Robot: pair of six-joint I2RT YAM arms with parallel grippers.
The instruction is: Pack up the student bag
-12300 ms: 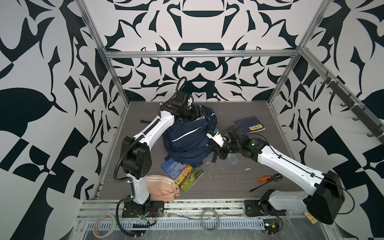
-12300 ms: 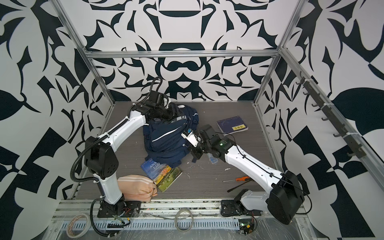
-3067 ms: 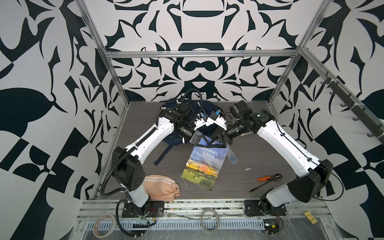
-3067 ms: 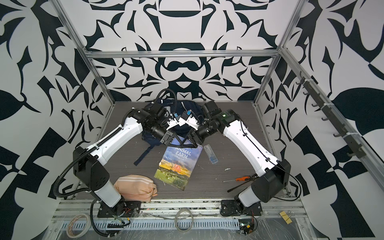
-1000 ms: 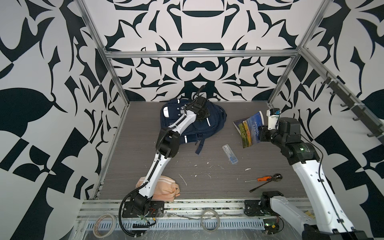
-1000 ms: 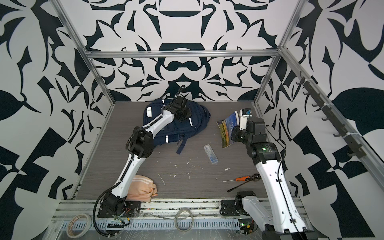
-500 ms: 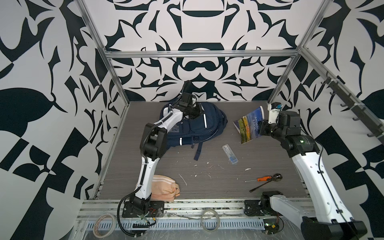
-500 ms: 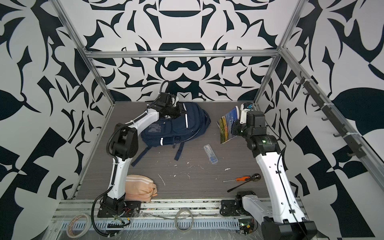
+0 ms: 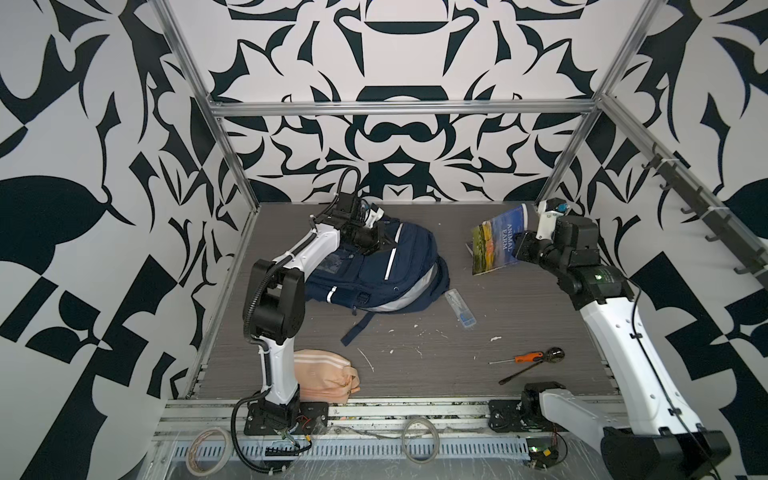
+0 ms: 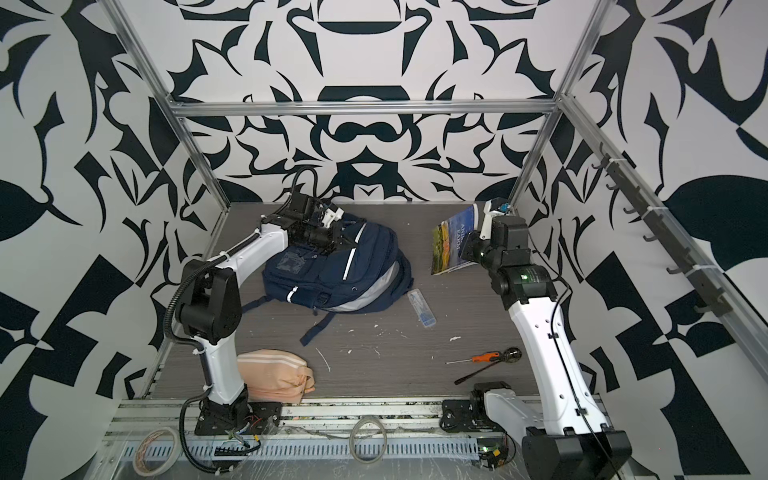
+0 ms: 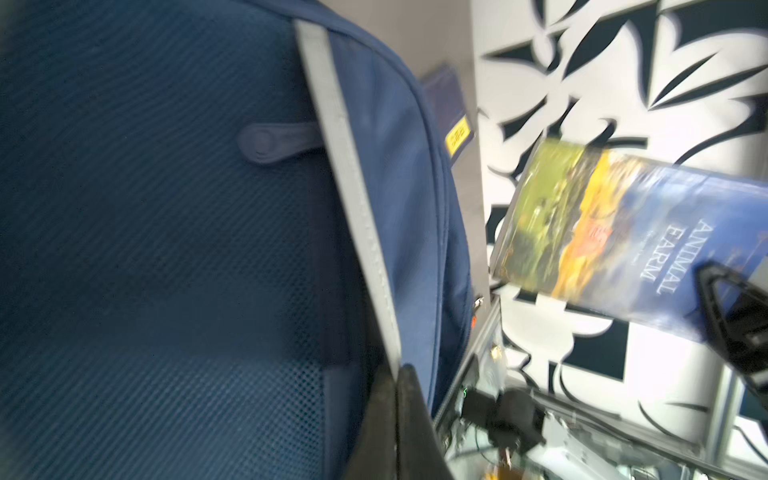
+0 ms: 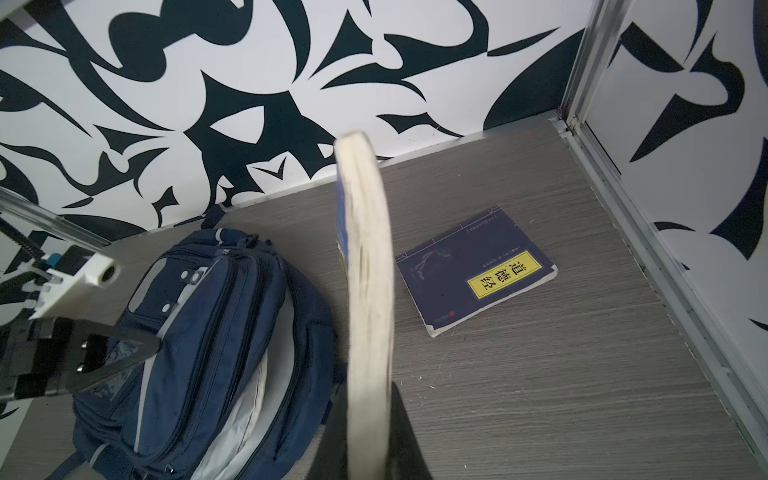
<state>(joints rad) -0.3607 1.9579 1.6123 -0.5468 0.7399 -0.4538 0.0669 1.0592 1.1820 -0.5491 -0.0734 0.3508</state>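
As left tool (image 9: pixel 383 245) pinches bag (image 9: pixel 374 278), right tool (image 9: pixel 518 250) raised book (image 9: pixel 492 245) upright

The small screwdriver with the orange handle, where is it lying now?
In a top view the orange-handled screwdriver lies on the right front part of the grey wood-grain table, beside a dark long-handled tool.

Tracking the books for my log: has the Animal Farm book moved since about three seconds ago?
Yes. The book lay flat just left of the clear case; now the right gripper holds it up, farther back and right of that case.
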